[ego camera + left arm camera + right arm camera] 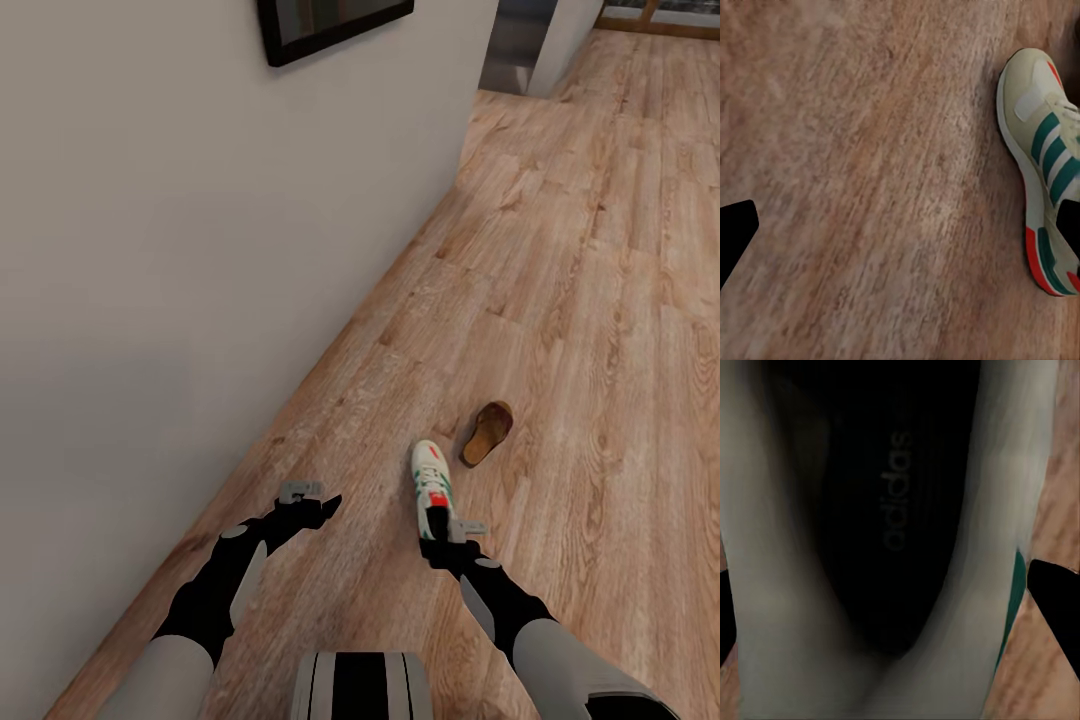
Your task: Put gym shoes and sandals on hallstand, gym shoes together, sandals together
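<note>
Gym shoe: one white sneaker [431, 478] with green stripes and red-orange accents lies on the corridor floor [600, 300], toe pointing away from the robot, heel nearest the right arm.
Sandal: one brown sandal [488, 432] lies just to the right of and a little beyond the sneaker, apart from it.
Shoe rack: the robot faces a plain wall on the left and bare floor ahead.
Step in hand: judged from the pose, the first pickup of this sneaker, with the right arm set at its heel end.
Right tool: the right tool [446, 540] sits directly over the sneaker's heel opening; the right wrist view looks straight down into the dark insole [896, 517], with one finger [1057, 600] outside the green-striped side wall and the other at the opposite side.
Right tool opening: spread wide enough to straddle the shoe; whether the fingers already press the sides cannot be told.
Left tool: the left tool [310, 500] hovers above bare floor to the left of the sneaker, fingers parted, holding nothing.
Next move calls for: probably closing on the heel collar, a firm pinch on soft walls, then a straight lift.
Risk: the shoe may tip toe-down if gripped only at the heel.
</note>
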{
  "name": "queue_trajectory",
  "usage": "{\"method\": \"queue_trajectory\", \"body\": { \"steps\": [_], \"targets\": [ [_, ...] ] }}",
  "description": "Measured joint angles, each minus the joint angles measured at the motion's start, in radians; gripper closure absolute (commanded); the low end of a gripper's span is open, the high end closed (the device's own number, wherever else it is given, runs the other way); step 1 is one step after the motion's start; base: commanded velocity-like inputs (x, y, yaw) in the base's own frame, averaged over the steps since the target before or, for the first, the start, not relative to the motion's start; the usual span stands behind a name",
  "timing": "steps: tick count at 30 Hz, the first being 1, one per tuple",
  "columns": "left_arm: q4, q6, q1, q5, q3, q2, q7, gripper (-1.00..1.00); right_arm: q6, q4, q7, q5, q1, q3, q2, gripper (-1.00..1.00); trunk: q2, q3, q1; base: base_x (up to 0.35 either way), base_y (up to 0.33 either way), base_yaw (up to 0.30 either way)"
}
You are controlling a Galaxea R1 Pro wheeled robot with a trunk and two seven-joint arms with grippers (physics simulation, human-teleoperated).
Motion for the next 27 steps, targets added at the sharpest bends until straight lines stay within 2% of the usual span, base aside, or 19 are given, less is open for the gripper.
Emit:
{"method": "queue_trajectory", "body": {
  "steps": [27],
  "targets": [
    [0.0,0.0,0.0,0.0,0.0,0.0,0.0,-1.0,0.0,0.0,0.0,-0.001,0.0,0.0,0.0,1.0,0.0,0.0,0.0,0.0,0.0,0.0]
  ]
}}
